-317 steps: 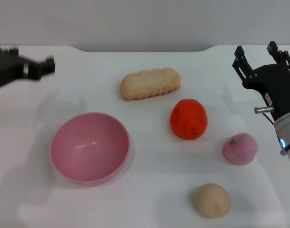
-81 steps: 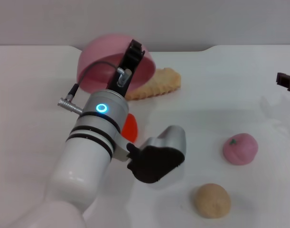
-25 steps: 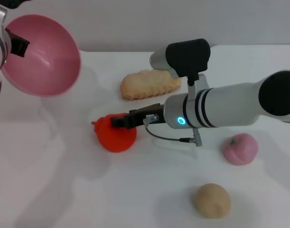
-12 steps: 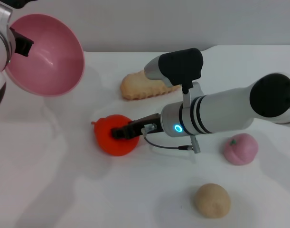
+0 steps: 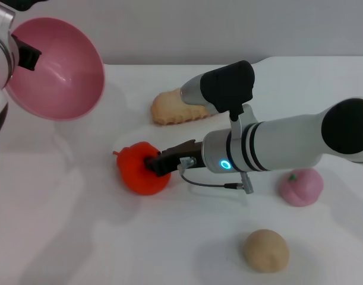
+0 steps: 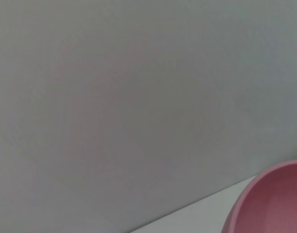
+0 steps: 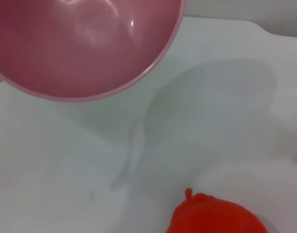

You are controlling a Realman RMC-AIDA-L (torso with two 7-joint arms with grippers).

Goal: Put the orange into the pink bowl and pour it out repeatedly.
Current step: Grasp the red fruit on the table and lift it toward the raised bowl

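the white surface (image 5: 80, 237) carries everything here. the right arm (image 5: 288, 145) stretches across it from the right, low over the middle. the pink bowl (image 5: 56, 68) is held up in the air at the far left, tipped on its side with its hollow facing the middle; the left claw (image 5: 18, 53) grips its rim at the left edge, though its fingers are mostly out of sight. the orange (image 5: 141, 168) sits on the surface, left of centre, below and to the right of the bowl. the right claw (image 5: 154, 163) is at the orange's right side, its dark fingers pressed against it, seemingly gripping it. behind lies a long biscuit (image 5: 169, 107), partly hidden by the arm. a pink ball (image 5: 300, 186) and a beige bun (image 5: 264, 250) rest at the right.
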